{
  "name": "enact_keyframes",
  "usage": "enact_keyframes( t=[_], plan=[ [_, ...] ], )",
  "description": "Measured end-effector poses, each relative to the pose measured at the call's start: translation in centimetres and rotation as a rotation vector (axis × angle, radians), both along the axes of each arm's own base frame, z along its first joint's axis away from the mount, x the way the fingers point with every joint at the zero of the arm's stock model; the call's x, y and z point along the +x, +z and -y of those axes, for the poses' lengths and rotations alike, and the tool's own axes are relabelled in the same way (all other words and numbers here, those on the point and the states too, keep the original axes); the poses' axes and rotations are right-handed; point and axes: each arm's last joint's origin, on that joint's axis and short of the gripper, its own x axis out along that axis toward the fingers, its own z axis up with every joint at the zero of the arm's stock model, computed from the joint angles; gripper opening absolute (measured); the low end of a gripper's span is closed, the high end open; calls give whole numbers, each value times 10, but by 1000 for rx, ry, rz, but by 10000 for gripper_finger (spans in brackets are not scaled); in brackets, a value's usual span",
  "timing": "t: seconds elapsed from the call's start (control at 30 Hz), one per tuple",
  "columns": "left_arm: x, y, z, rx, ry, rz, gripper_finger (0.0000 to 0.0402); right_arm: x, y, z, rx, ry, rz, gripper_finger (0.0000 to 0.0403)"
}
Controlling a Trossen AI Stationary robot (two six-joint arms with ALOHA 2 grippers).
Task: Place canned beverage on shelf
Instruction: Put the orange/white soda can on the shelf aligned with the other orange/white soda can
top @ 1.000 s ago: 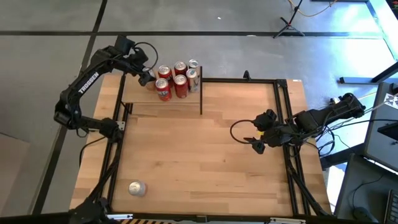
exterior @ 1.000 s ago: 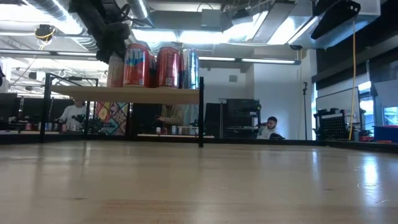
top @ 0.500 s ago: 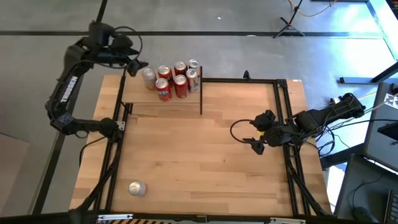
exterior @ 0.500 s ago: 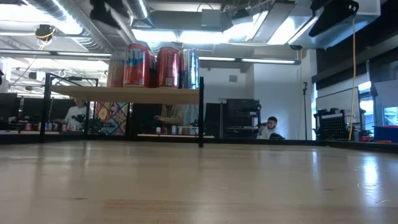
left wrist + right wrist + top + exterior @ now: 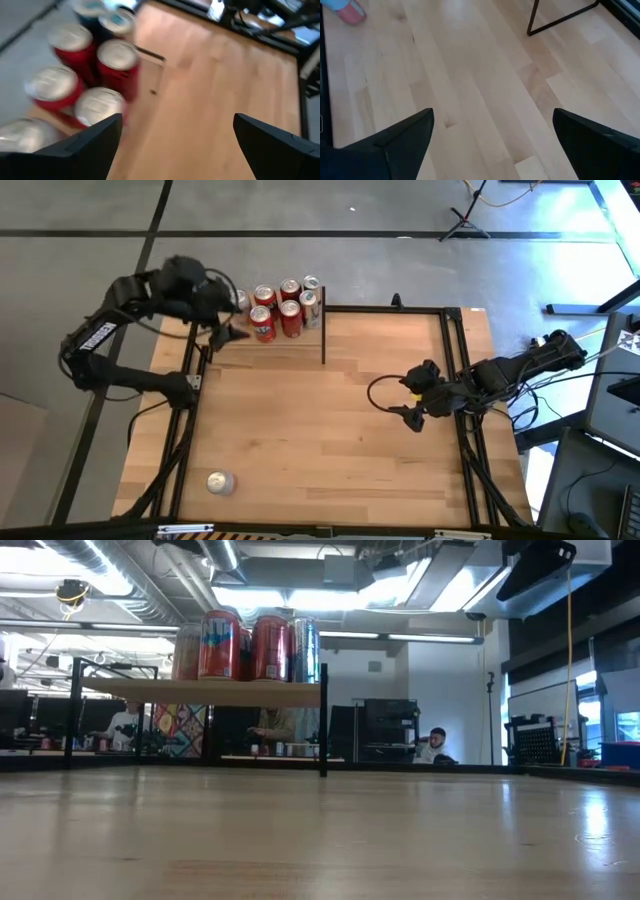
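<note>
Pale wood surface [image 5: 330, 430]: lone silver aluminium can [image 5: 220, 482] stood upright, light, slick, dentable; I'd grip mid-body. Both jaws gaped empty.

The setting is a robotics laboratory or open-plan test workspace. The large light-wood tabletop [image 5: 330, 430] carries a black metal frame [image 5: 470, 460] and stands on a grey concrete floor [image 5: 400, 270]. The low view shows exposed silver ceiling ducts [image 5: 150, 585] and bright strip lighting [image 5: 430, 637]. Beyond the table are dark equipment racks [image 5: 385, 730] and seated people [image 5: 435, 745] at workstations. A black tripod base [image 5: 465, 220] stands on the floor.
</note>
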Motion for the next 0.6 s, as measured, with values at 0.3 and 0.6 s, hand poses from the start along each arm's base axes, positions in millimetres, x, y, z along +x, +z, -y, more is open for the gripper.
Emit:
enact_keyframes(
  t=[0.3, 0.6],
  plan=[
    [23, -4, 52, -153, 20, -19, 369, 2, -3, -3, 32, 32, -32, 395],
    [43, -13, 105, -333, 19, -55, 369, 5, -6, -4, 37, 41, -50, 395]
  ],
)
